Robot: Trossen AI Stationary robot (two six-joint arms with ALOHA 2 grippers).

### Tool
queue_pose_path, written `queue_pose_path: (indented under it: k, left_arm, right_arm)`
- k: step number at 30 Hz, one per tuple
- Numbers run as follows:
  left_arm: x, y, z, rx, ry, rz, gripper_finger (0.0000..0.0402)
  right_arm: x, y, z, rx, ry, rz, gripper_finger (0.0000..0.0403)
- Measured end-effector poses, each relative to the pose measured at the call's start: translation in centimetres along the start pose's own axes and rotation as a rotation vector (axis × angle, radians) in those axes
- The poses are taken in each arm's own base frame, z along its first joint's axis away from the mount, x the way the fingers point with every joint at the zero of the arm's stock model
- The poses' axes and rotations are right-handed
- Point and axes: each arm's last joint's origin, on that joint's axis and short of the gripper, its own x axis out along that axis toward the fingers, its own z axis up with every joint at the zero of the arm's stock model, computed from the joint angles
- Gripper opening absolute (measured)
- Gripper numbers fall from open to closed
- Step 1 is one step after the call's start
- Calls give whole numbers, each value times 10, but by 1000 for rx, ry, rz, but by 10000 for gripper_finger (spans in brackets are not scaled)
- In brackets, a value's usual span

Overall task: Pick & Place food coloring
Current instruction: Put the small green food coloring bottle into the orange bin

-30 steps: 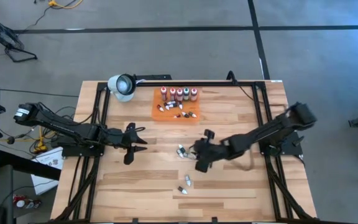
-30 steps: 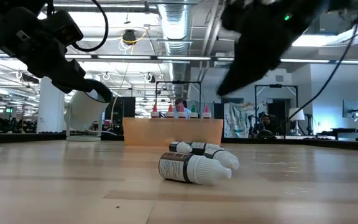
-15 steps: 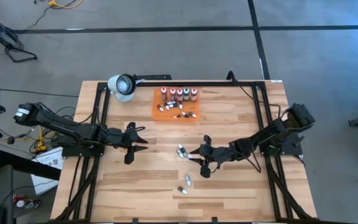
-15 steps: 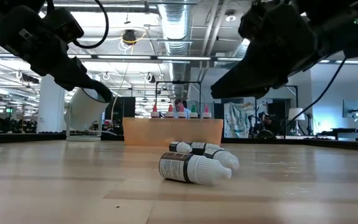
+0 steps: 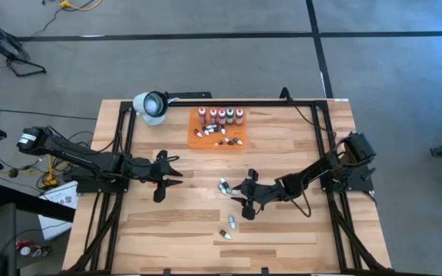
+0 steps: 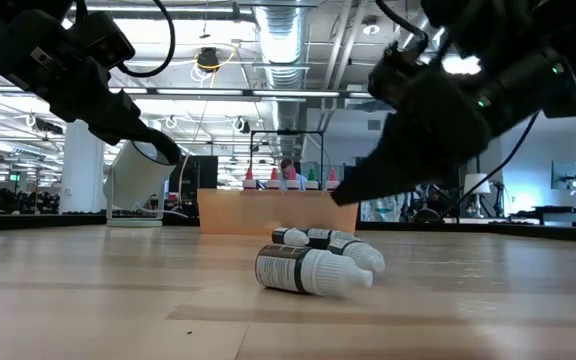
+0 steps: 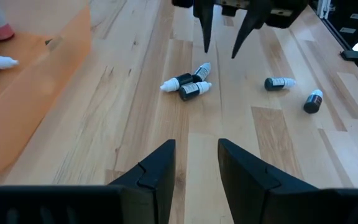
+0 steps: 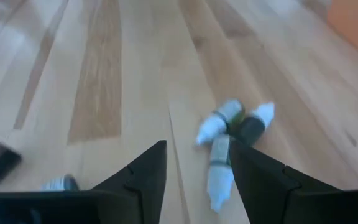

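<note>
Right gripper (image 5: 242,199), fingers spread, empty, hangs just beside the cluster of three small white-capped dark vials (image 5: 224,186) lying flat mid-surface, axes fanned. Left gripper (image 5: 172,175) farther off, fingers part-spread, empty.

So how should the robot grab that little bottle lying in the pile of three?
Best by its dark body, coming straight down from above. The vial lies flat on the table, touching two others, and its white tip narrows, so it could slip. The right gripper hangs open right by the pile; its fingers should probably straddle the body across its width.
</note>
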Motion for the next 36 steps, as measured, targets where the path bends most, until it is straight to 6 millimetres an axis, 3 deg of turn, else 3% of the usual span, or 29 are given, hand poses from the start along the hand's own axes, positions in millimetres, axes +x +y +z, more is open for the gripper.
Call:
queue_pose_path:
  k: [3, 10, 23, 27, 36]
  left_arm:
    - [0, 0, 0, 0, 0, 0, 113]
    - [0, 0, 0, 0, 0, 1, 113]
    - [0, 0, 0, -1, -3, 7, 113]
    - [0, 0, 2, -5, -19, 3, 113]
    - [0, 0, 2, -6, -20, 3, 113]
  right_arm:
    - [1, 1, 8, -11, -21, -12, 177]
    - [3, -3, 2, 7, 60, -45, 170]
    - [3, -3, 2, 8, 57, -43, 152]
    - [11, -3, -9, -5, 77, -49, 153]
    - [20, -6, -5, 6, 74, -65, 157]
